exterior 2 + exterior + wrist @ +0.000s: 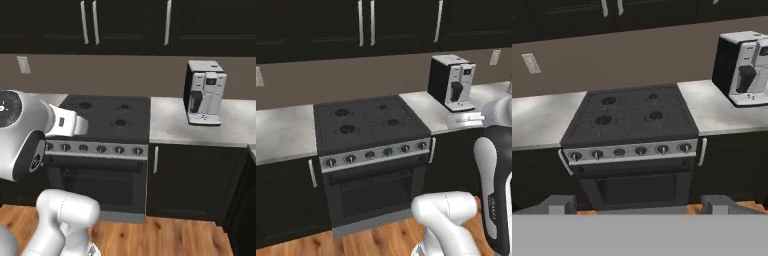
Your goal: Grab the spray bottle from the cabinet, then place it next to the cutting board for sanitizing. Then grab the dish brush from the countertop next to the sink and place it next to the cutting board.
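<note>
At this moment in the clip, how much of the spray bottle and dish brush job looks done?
Nothing looks done yet. The gripper is open and empty, facing the stove from a distance. The upper cabinets above it are all shut. The counter carries a coffee machine. Fetching the bottle and brush and placing both remains.
</note>
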You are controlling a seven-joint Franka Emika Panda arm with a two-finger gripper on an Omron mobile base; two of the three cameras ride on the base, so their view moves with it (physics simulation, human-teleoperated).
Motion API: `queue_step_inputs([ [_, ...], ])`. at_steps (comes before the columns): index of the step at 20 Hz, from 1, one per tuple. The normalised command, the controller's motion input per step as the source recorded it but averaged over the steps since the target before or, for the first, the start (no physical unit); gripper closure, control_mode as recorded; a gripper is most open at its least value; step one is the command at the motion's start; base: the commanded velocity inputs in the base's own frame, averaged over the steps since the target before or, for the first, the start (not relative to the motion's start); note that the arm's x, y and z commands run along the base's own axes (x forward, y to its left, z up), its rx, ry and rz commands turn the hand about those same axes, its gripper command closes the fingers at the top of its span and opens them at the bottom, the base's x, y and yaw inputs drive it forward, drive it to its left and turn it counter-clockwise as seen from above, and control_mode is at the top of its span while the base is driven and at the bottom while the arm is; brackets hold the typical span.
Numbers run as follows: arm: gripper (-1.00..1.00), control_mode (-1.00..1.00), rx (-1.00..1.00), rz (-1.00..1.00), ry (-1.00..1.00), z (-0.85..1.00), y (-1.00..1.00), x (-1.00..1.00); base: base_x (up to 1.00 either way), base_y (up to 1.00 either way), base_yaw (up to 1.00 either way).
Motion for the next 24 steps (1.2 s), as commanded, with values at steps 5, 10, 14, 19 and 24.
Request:
queue_step_inputs([
  [5,-1.0,1.0,0.0,0.0,0.0,0.0,0.0,0.0,0.0,-1.0,-0.25],
  [10,-1.0,1.0,0.0,0.0,0.0,0.0,0.0,0.0,0.0,-0.81,-0.51],
  [14,-1.0,1.0,0.0,0.0,0.0,0.0,0.0,0.0,0.0,-0.07,-0.81],
  [19,-1.0,1.0,0.0,0.0,0.0,0.0,0.0,0.0,0.0,0.04,-0.92],
  [24,-1.0,1.0,0.0,0.0,0.0,0.0,0.0,0.0,0.0,0.0,-0.94],
])
